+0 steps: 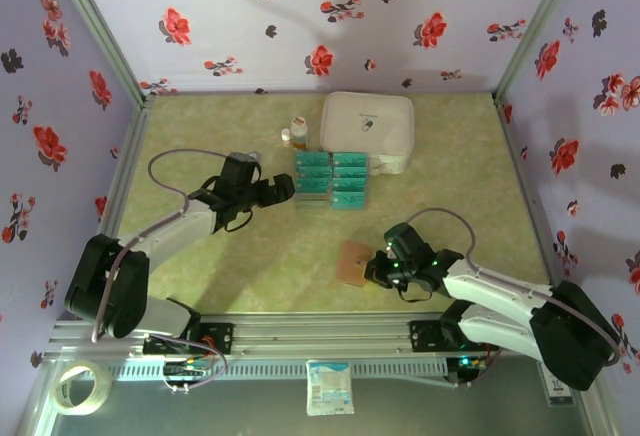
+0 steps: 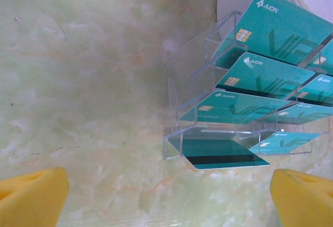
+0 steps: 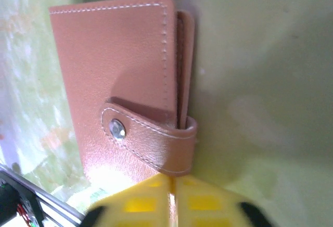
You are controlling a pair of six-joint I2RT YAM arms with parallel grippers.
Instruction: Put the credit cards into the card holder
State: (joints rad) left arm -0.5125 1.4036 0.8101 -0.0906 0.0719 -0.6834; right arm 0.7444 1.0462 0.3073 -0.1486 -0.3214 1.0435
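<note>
From above, the table [image 1: 250, 256] is pale green and marbled. It is walled on three sides by lilac panels printed with red and dark flowers, with an aluminium rail [image 1: 300, 328] along the near edge. The left pincer [image 1: 283, 189] points at a clear tray [image 1: 332, 178] just ahead of its tips. The tray holds the teal credit cards [image 1: 345, 171] in two rows. Beyond the tray lie a white zipped case [image 1: 368, 128] and two small bottles [image 1: 297, 132]. The right pincer [image 1: 372, 271] is at the edge of the brown card holder [image 1: 352, 261], well apart from the tray. Behind the arms, below the rail, sit a tape roll [image 1: 75, 388] and a small packet [image 1: 329, 388].

In the left wrist view, the left pincer [image 2: 166, 201] is spread wide over bare green surface and grips nothing. Its yellow fingertips [image 2: 31, 196] sit at opposite bottom corners. The clear tray [image 2: 177, 81] stands ahead and a little to the right, apart from the tips. The credit cards [image 2: 270, 76] lean in its stepped slots. The nearest card [image 2: 223, 154] shows a black stripe and pokes out of the lowest slot.

In the right wrist view, the right pincer [image 3: 170, 177] is drawn together, with only a hairline seam between its yellow pads [image 3: 140, 203]. The card holder [image 3: 119, 81] lies directly ahead, folded shut, its strap [image 3: 151, 138] snapped across the front. The tips meet the strap's near edge. I cannot tell whether any leather is caught between them.
</note>
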